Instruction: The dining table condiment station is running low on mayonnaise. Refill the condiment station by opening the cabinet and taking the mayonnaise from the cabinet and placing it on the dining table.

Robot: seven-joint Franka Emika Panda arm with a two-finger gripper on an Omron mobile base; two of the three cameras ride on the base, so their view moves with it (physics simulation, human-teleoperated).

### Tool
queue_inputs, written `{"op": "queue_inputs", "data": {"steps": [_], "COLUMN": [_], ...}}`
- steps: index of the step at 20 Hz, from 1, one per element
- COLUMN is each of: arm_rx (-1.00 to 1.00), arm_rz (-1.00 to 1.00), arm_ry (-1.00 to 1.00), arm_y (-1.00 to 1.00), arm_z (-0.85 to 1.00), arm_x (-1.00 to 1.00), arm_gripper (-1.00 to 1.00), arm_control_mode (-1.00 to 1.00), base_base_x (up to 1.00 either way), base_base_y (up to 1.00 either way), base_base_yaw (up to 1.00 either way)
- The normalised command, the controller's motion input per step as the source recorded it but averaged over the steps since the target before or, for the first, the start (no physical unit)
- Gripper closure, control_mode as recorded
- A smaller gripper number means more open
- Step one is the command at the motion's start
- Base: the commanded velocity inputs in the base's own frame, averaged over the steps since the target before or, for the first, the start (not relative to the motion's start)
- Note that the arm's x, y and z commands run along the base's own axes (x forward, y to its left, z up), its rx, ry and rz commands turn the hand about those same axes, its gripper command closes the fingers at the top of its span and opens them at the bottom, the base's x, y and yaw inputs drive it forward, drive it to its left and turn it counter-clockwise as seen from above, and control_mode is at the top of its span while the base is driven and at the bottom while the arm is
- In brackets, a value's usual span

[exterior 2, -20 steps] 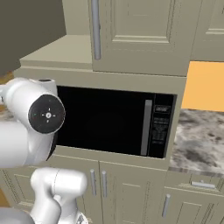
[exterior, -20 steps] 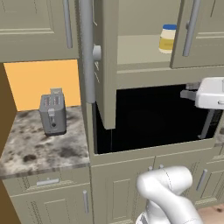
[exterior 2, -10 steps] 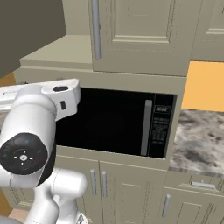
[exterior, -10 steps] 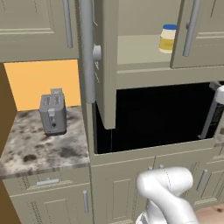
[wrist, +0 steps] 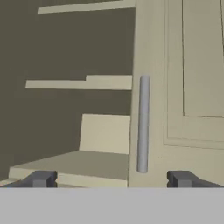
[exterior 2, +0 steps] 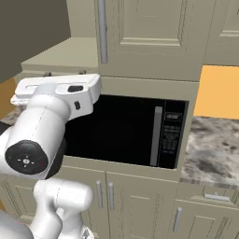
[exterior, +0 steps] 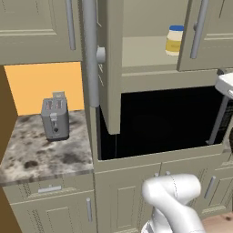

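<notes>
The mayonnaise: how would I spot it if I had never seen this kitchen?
Find the black microwave and look at the cabinet above it, whose left door stands open. On its shelf sits the mayonnaise, a small creamy-yellow jar with a blue lid.

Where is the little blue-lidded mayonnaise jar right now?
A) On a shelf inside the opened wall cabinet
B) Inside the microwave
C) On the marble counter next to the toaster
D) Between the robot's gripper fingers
A: in the left base view the mayonnaise jar stands on the shelf inside the cabinet, whose left door is swung open, above the dark microwave.
</notes>
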Motion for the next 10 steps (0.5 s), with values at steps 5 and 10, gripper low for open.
{"op": "queue_inputs", "data": {"steps": [5, 10], "arm_rx": [0.06, 0.05], "arm_rz": [-0.01, 0.0], "arm_ry": [-0.05, 0.0], "arm_y": [-0.4, -0.14], "arm_z": [0.0, 0.09], "arm_x": [0.56, 0.58], "arm_gripper": [-1.0, -1.0], "arm_control_mode": [-1.0, -1.0], "base_base_x": [0.0, 0.0], "base_base_y": [0.0, 0.0], "base_base_yaw": [0.0, 0.0]}}
